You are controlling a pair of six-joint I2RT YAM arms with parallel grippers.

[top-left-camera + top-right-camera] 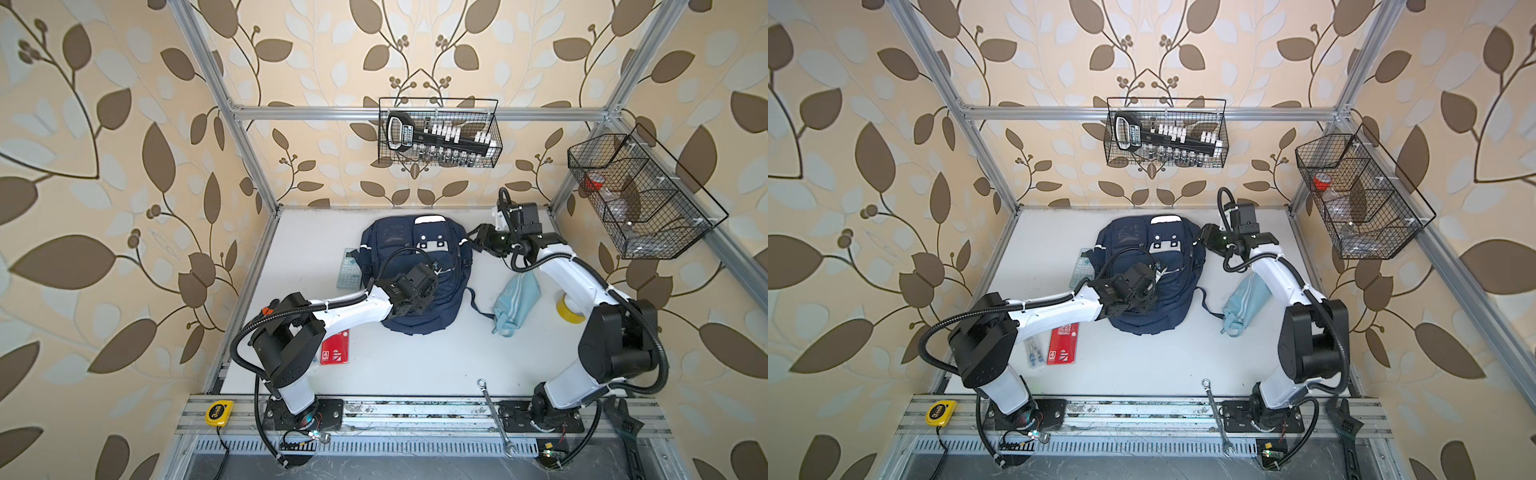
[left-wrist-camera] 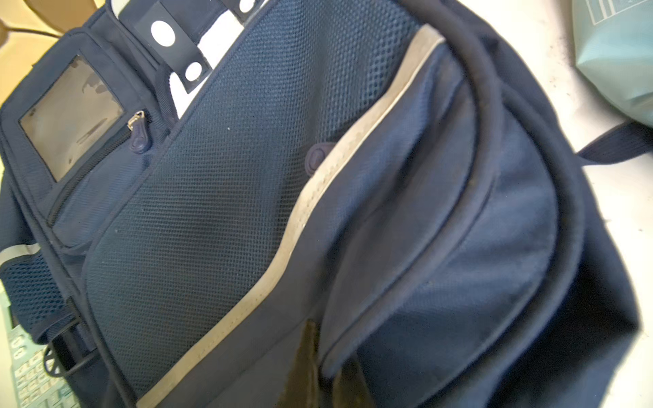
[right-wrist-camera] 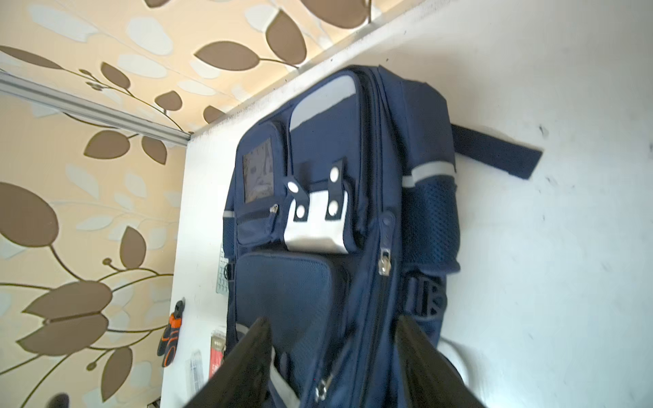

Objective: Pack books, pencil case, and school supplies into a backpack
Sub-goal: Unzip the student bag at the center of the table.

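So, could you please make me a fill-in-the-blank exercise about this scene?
1. The thin booklet lying on the table is ____ in colour.
2. The tape roll is ____.
3. The right gripper, near the backpack, has its jaws ____.
Missing words: red; yellow; open.

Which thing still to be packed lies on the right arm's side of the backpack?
The pale teal pencil case. The calculator, red booklet and small clear box all lie on the other side of the backpack, near the left arm.
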